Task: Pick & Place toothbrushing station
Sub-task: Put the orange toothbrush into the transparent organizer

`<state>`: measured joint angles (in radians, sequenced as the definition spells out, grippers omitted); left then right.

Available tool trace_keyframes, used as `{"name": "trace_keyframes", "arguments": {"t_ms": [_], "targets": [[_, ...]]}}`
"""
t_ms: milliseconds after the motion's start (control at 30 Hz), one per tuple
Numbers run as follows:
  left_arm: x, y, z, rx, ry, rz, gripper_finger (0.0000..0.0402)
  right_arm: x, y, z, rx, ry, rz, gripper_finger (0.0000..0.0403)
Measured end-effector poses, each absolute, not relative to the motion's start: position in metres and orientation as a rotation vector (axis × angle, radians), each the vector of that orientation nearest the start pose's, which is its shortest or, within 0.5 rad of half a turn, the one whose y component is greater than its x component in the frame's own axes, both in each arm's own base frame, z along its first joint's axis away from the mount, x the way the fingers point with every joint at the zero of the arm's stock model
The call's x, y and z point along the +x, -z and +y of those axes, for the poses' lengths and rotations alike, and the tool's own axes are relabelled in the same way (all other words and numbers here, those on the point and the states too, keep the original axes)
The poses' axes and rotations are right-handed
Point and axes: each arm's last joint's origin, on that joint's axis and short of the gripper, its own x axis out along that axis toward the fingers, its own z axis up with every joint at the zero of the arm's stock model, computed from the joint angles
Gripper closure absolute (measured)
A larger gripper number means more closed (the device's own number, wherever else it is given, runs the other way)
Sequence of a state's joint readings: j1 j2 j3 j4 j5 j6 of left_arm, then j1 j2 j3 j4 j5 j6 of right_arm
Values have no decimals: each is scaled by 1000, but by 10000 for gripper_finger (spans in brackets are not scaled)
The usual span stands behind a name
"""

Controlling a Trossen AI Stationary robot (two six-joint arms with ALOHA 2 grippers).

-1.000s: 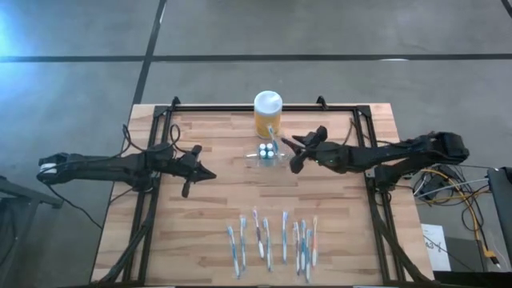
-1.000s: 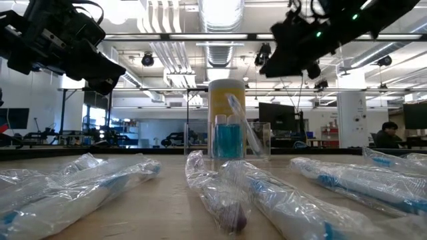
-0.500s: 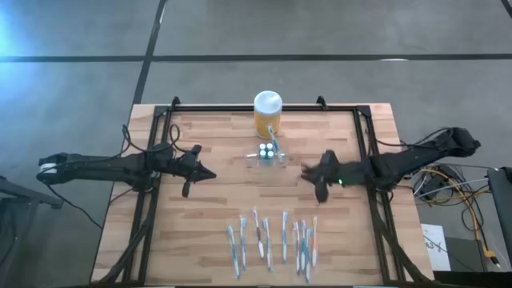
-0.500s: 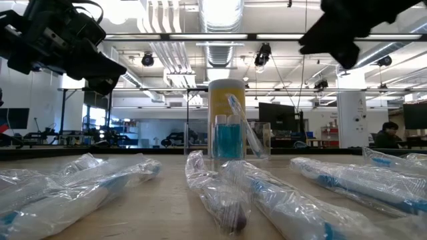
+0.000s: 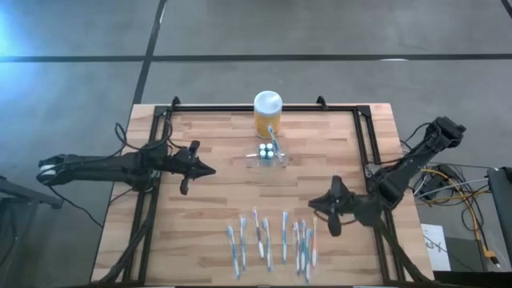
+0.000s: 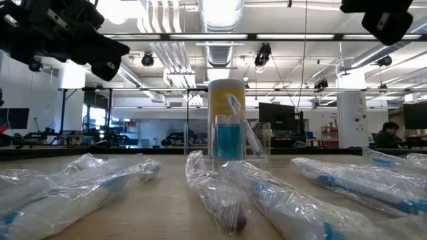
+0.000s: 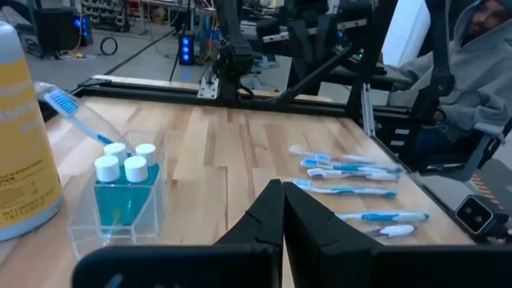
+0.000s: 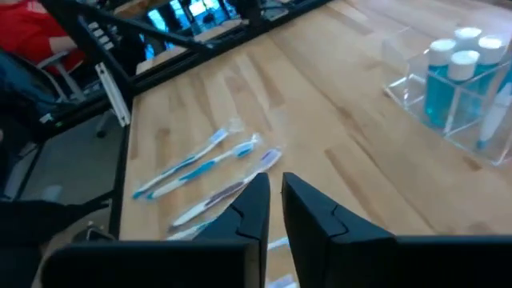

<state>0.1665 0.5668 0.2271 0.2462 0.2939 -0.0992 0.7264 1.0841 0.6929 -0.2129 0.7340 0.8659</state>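
The right gripper (image 5: 322, 202) is nearly closed and empty, high above the table near the wrapped toothbrushes (image 5: 272, 240). The left gripper (image 5: 210, 170) is shut and empty, with the holder (image 5: 267, 155) nearby ahead. Likely light, stiff and slippery; grip its 2 side walls.

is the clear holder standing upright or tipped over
Upright. The holder sits flat on the table, its blue bottles standing caps up, and a toothbrush leans out of it.
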Motion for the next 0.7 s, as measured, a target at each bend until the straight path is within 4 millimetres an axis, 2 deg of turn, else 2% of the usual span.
{"name": "trace_keyframes", "arguments": {"t_ms": [167,367,700], "targets": [[143,-211,16,-127,122,98,396,184,-251,151,431,161,518,390],[143,-212,16,-92,124,94,396,191,-245,165,373,168,784,394],[142,-209,15,-113,129,111,396,211,-239,188,415,165,917,394]]}}
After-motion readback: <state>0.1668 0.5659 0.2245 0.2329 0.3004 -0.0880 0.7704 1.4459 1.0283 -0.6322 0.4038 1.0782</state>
